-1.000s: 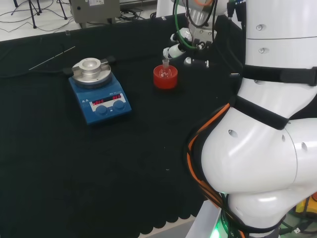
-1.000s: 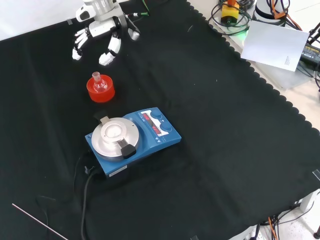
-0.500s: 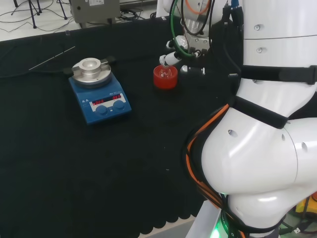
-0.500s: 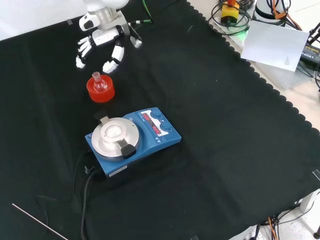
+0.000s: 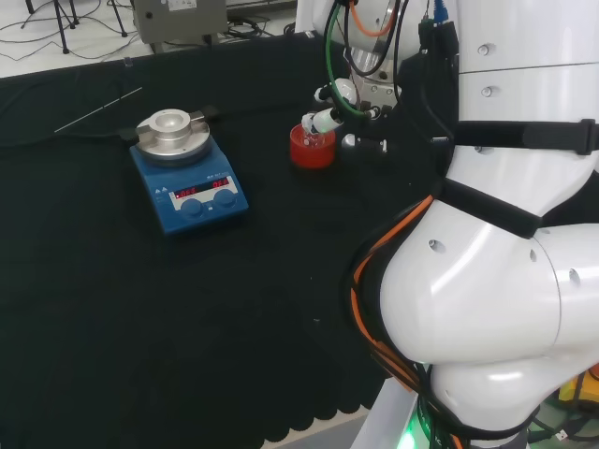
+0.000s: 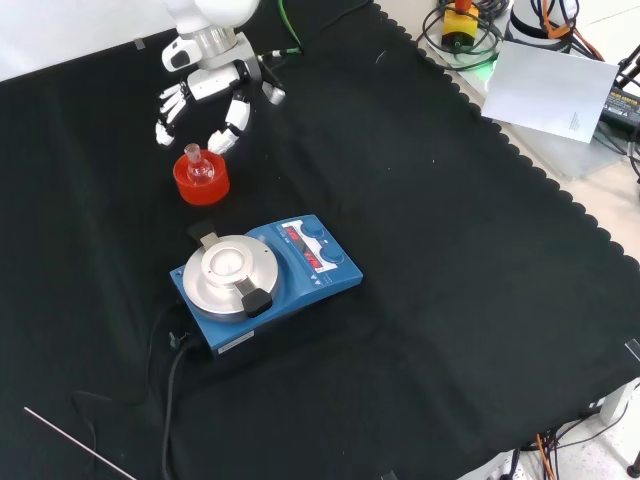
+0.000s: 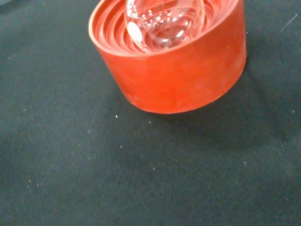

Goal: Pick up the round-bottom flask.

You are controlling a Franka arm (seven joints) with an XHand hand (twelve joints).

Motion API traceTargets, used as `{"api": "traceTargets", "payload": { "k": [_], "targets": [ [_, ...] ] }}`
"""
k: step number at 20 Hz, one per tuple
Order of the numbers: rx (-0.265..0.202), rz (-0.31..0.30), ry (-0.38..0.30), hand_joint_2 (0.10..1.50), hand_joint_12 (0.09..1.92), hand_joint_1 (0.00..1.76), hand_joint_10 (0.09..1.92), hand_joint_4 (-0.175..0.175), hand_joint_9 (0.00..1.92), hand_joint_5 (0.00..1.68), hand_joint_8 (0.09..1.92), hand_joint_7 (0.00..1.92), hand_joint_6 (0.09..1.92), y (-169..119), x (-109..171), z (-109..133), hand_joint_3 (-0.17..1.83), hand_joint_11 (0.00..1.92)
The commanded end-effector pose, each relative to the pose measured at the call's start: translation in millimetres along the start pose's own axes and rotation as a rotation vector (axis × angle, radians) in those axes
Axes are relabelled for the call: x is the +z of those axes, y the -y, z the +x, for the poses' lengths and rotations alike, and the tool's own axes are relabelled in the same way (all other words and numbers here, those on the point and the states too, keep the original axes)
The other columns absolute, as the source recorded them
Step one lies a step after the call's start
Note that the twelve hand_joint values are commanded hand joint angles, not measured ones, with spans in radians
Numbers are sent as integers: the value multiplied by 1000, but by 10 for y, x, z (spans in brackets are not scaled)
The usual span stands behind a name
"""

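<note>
Item: round-bottom flask, clear glass, upright in red ribbed stand on bench, beside blue hotplate. Hand just above and behind it in the front view, fingers spread, holding nothing. Step: approach. Next, likely: lower, close fingers round the neck, lift straight.

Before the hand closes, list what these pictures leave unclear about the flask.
- Flask neck: cut off by the wrist view's edge.
- Contents: the clear glass looks empty in the wrist view, but a little liquid can't be excluded.
- Contact: in the head view the hand overlaps the red stand; touching or apart cannot be told.
</note>
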State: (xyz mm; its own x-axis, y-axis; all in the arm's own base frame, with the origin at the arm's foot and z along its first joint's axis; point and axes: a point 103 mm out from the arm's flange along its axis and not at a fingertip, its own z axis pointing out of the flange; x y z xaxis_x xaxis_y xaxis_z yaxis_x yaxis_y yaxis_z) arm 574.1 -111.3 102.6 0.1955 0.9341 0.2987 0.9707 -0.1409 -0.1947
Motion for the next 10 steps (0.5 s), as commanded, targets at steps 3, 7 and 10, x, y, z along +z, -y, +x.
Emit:
{"api": "traceTargets", "payload": {
  "k": [3, 7, 10],
  "targets": [
    [-2, -23, -1, 769, 1323, 786, 759, -55, 326, 603, 719, 215, 94, -50, 73, -14, 558, 0],
    [-3, -31, 3, 765, 1331, 802, 757, -55, 330, 628, 717, 219, 113, -76, 121, -7, 561, 0],
    [-1, -31, -4, 757, 1338, 808, 749, -54, 337, 636, 712, 226, 141, -108, 129, -24, 573, 0]
  ]
}}
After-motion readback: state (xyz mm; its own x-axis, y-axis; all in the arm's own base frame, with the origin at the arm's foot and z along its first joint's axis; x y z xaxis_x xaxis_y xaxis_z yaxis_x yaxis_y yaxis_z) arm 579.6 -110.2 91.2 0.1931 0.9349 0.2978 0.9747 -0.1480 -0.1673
